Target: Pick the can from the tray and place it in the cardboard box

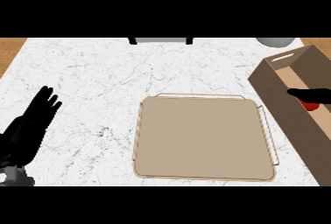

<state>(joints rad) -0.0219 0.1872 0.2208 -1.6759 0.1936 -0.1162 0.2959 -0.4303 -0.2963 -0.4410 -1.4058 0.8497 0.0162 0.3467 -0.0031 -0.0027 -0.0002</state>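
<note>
A tan square tray lies flat on the white marble counter with nothing on it. At the right stands the brown cardboard box, open at the top. My right hand reaches in from the right edge over the box's inside, fingers held out straight above a red can lying in the box, of which only a small red part shows below the fingers. My left hand rests open at the lower left, fingers pointing up, well away from the tray.
A grey round vessel sits at the counter's far right corner behind the box. A dark-legged grey object stands at the far edge. Wooden floor shows at the top corners.
</note>
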